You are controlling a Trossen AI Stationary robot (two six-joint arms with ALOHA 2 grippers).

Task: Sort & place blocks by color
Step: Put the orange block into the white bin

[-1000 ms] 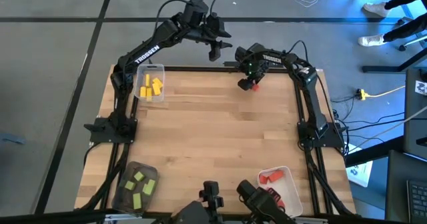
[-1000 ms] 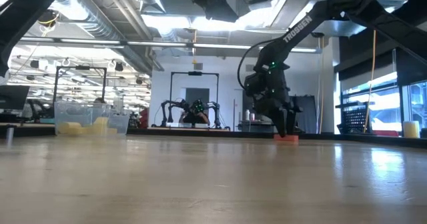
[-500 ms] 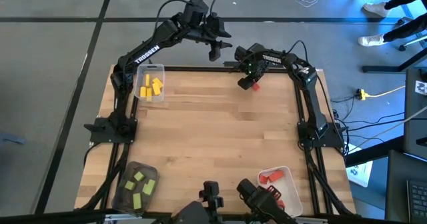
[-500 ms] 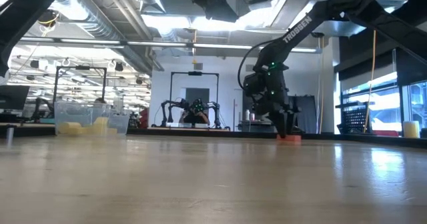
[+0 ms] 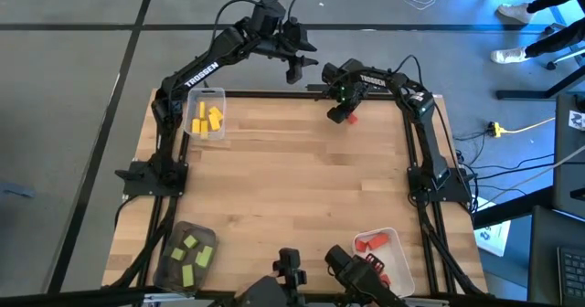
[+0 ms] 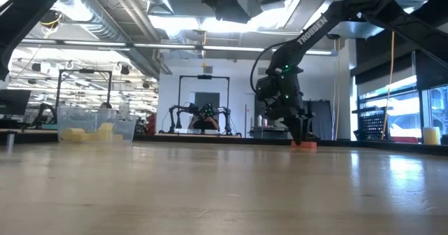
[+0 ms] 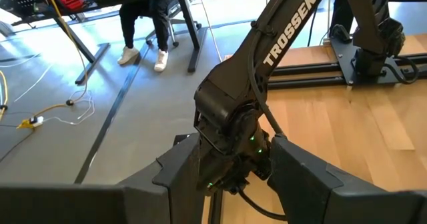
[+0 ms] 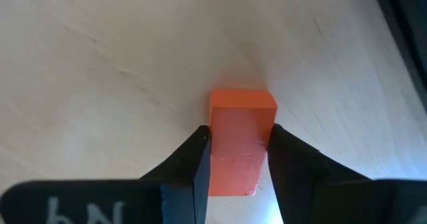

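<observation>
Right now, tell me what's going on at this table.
The robot is sorting small blocks by colour. The right gripper is down at the far edge of the table, its fingers against both sides of a red block that sits on the wood. The left gripper waits raised beyond the far edge. Yellow blocks, green blocks and red blocks already lie in separate trays.

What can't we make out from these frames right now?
- White tray, high view: its near end and some of its red blocks are hidden by the dark camera mount at the picture's bottom edge.
- Yellow blocks, low view: blurred behind the clear tray wall, count unclear.
</observation>
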